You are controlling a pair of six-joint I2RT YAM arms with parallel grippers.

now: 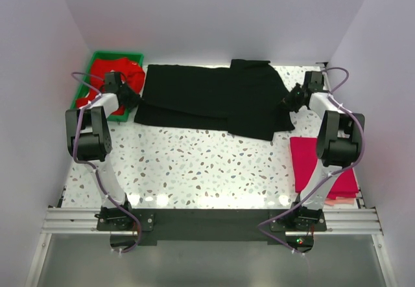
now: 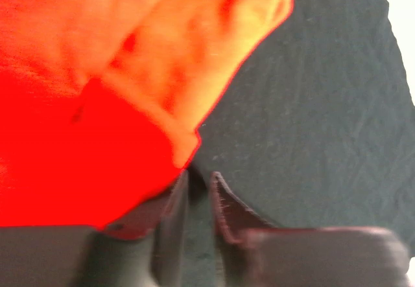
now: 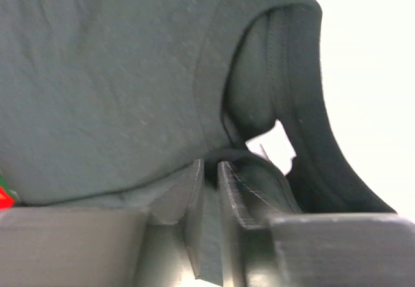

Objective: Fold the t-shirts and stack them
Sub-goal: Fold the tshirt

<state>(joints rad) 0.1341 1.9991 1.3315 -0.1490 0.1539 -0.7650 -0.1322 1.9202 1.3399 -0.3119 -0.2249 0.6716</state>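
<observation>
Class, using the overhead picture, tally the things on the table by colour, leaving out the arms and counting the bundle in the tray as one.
Black: 1, the spread t-shirt
Magenta-pink: 1, the folded t-shirt
Red: 1, the cloth bundle
Green: 1, the tray
Total: 4

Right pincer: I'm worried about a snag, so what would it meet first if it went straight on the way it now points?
The black t-shirt: the right pincer points into its neck opening, with the collar fold right at the fingertips. Whether the cloth touches them is unclear.
</observation>
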